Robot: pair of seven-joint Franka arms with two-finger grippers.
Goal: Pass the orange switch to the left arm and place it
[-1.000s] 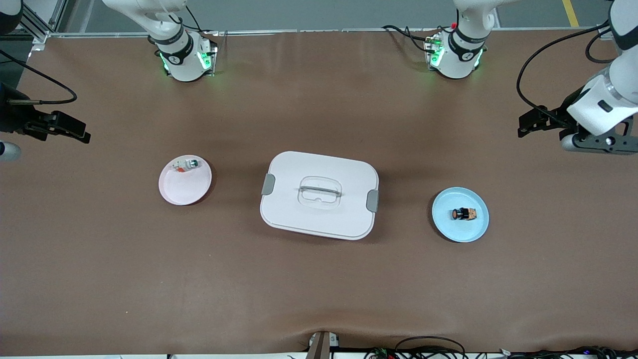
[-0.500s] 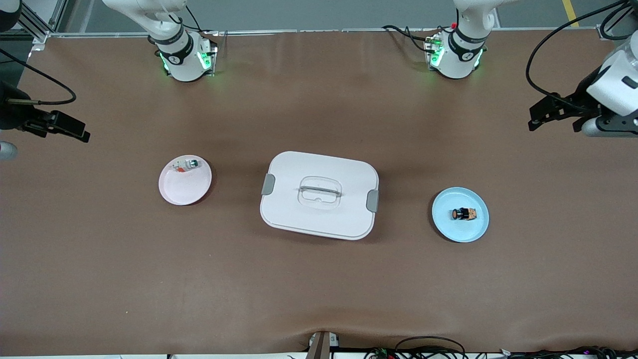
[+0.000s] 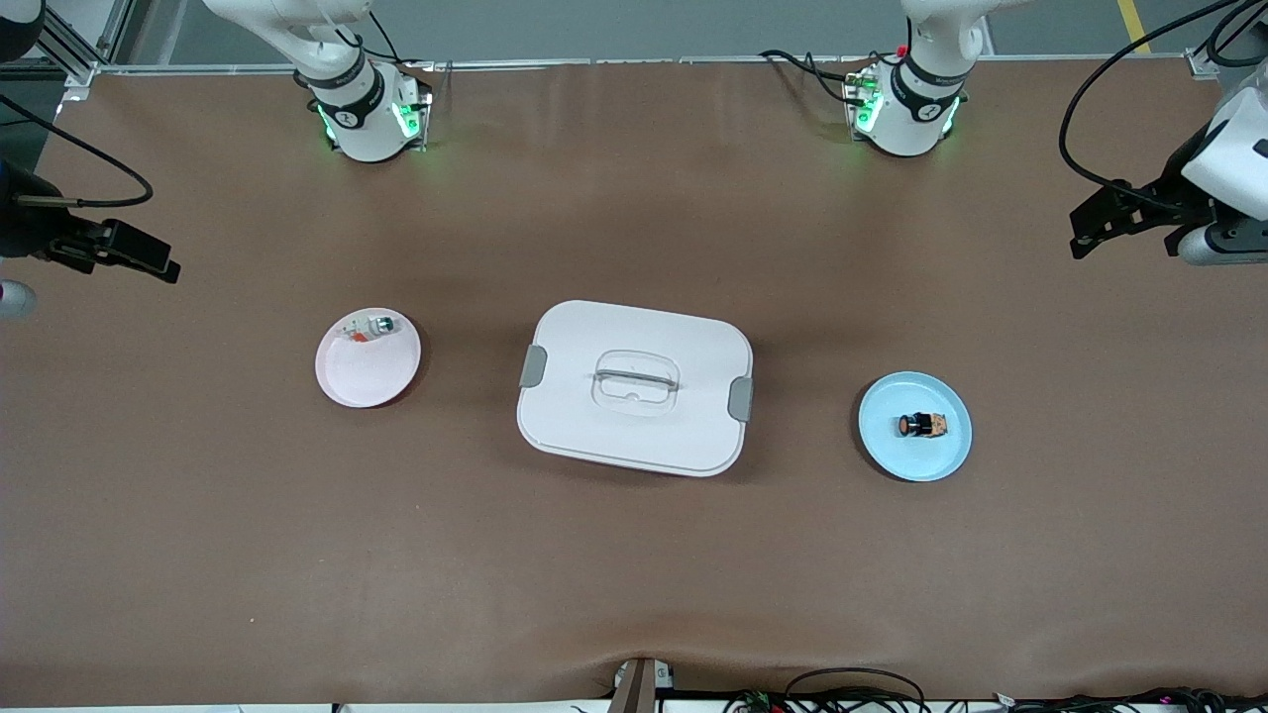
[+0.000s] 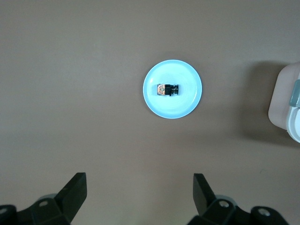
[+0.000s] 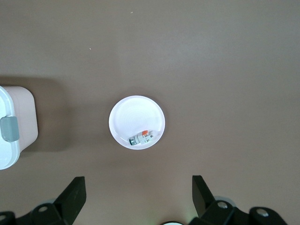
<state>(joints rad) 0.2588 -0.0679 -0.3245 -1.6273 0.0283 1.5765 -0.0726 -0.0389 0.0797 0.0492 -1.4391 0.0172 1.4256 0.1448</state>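
Front view showed the task barely begun: the orange switch (image 3: pixel 922 425) lay on its pink plate at the right arm's end of the worktop (image 3: pixel 634 574), untouched. The left tool (image 3: pixel 1114 218) hung high, fingers spread and empty, the blue plate below and ahead of it (its wrist camera looked straight down on it). The right tool (image 3: pixel 129 259), also spread and empty, hovered above the pink plate (image 3: pixel 362 381) holding the orange switch (image 3: pixel 374 328). The box (image 3: pixel 634 388) sat between the plates. Pickup, handover and placement all remained.
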